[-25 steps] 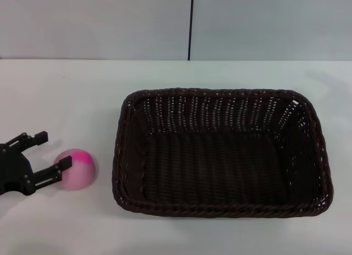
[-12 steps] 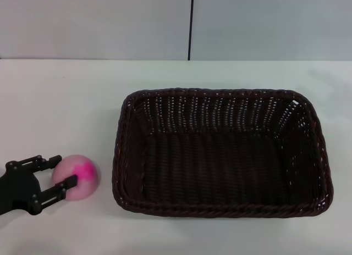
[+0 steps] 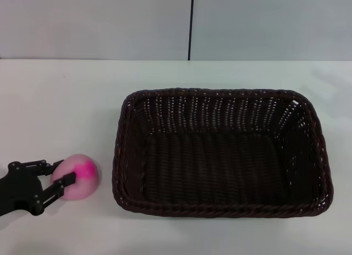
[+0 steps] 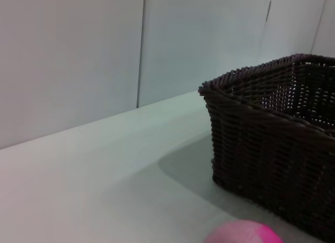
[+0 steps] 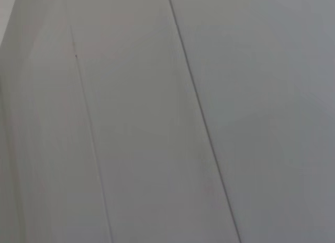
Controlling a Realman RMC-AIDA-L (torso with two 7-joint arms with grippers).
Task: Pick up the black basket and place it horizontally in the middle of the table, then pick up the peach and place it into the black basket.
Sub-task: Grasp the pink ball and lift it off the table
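A: The left gripper (image 3: 60, 173) has come down and towards the near side over the last second, and its black fingers (image 3: 67, 179) now sit either side of the small pale pink peach with the magenta patch (image 3: 80, 176)

B: So the reach looks finished?

A: I'd say so. The large rectangular dark woven wicker basket (image 3: 220, 150) already lies lengthwise mid-table, empty, so the peach is what's left

B: Has it got a hold?

A: Not clearly. The fingers are spread about peach-wide, one on the far side, one on the near side, tips close against the fruit's left half; real grip I can't confirm

B: And the peach?

A: On the plain white tabletop (image 3: 66, 101), just left of the basket's near-left corner. The right gripper is out of view
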